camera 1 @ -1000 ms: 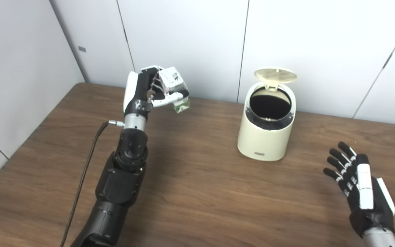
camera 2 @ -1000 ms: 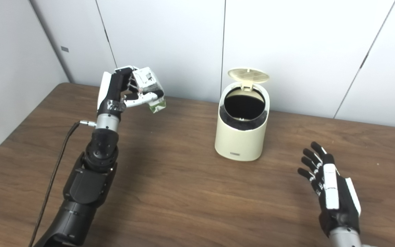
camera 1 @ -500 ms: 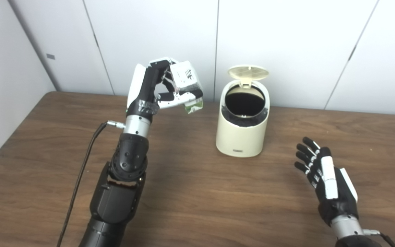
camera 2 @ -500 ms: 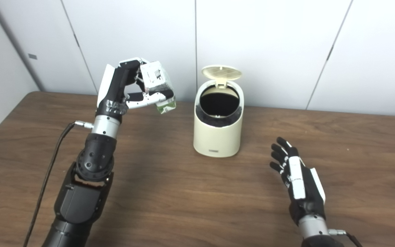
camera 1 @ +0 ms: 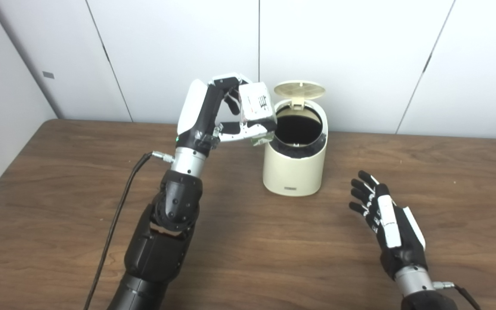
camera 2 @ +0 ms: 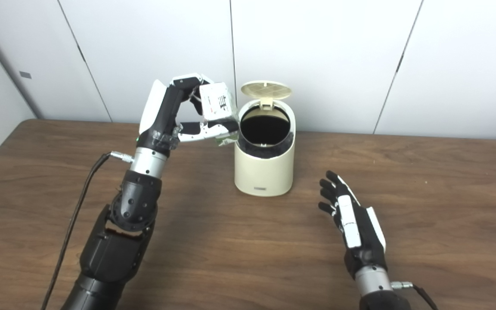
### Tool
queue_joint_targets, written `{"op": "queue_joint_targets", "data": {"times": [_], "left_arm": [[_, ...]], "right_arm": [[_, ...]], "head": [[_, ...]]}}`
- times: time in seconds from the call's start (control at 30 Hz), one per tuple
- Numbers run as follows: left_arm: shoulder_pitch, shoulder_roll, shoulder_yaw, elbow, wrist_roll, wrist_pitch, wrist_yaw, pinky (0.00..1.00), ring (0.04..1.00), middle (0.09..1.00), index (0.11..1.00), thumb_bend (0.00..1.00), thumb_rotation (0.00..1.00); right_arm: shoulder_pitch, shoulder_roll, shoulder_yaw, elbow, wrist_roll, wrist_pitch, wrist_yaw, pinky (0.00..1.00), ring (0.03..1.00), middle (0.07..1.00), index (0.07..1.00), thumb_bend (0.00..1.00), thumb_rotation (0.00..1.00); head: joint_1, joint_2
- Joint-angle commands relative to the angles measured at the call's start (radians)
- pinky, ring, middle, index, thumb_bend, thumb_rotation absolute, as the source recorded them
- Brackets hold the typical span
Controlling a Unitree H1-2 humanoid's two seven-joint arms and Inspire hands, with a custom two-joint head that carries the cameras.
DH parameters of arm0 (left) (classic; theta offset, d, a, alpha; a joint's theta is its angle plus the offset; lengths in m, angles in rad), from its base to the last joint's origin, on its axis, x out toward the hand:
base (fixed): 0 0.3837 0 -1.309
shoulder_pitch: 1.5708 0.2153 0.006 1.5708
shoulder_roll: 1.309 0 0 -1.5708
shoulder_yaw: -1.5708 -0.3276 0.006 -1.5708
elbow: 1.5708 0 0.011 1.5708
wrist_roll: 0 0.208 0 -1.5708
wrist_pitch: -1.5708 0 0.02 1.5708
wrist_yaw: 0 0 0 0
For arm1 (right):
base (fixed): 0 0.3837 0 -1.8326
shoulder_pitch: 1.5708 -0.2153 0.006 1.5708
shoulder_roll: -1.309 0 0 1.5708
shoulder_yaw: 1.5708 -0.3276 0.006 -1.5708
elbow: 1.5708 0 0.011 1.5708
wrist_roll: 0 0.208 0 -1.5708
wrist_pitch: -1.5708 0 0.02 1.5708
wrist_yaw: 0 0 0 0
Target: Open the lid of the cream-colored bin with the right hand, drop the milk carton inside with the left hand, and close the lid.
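The cream-colored bin [camera 1: 293,165] stands at the back middle of the brown table, its round lid [camera 1: 299,89] tipped up and its dark inside showing. My left hand [camera 1: 222,114] is raised beside the bin's left rim, shut on the white milk carton [camera 1: 255,104], which hangs tilted with a green corner low, just left of the opening. My right hand [camera 1: 385,221] rests low at the front right of the bin, open, fingers spread and holding nothing.
A black cable [camera 1: 116,215] runs from the left wrist down along the table [camera 1: 58,181]. White wall panels [camera 1: 360,51] stand right behind the bin. The table's left edge lies near a side wall.
My left hand has carried the carton rightward, from well left of the bin to its left rim. The camera has also shifted. The right hand stays open and low.
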Motion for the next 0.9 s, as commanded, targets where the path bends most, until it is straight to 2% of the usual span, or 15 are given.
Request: {"op": "queue_joint_targets", "data": {"times": [0.0, 0.17, 0.37, 0.6, 0.87], "left_arm": [[-0.070, -0.007, -0.003, 0.000, 0.033, -0.091, 0.056, 0.36, 0.434, 0.492, 0.497, 0.48, 0.00], [-0.094, -0.009, -0.015, 0.058, 0.123, -0.214, 0.137, 0.39, 0.437, 0.492, 0.490, 0.48, 0.00], [-0.112, -0.007, -0.020, 0.085, 0.182, -0.309, 0.186, 0.40, 0.431, 0.500, 0.489, 0.48, 0.00], [-0.124, -0.015, -0.036, 0.131, 0.159, -0.335, 0.199, 0.39, 0.416, 0.483, 0.500, 0.48, 0.00], [-0.151, 0.025, -0.122, 0.211, 0.145, -0.336, 0.279, 0.38, 0.436, 0.495, 0.489, 0.48, 0.00]], "right_arm": [[-0.023, 0.010, 0.007, -0.016, -0.014, -0.049, -0.010, 0.82, 0.884, 0.882, 0.911, 0.54, 1.00], [-0.025, 0.020, 0.017, 0.000, -0.016, -0.063, -0.009, 0.84, 0.898, 0.892, 0.935, 0.53, 1.00], [-0.031, 0.028, 0.022, 0.015, -0.024, -0.068, -0.015, 0.85, 0.898, 0.892, 0.947, 0.52, 1.00], [-0.028, 0.026, 0.028, 0.018, -0.038, -0.071, -0.019, 0.85, 0.901, 0.895, 0.950, 0.53, 1.00], [-0.029, 0.032, 0.035, 0.018, -0.049, -0.071, -0.025, 0.85, 0.902, 0.897, 0.951, 0.53, 1.00]], "head": [[-0.004, -0.002], [-0.013, -0.007], [-0.019, -0.011], [-0.022, -0.012], [-0.034, -0.018]]}}
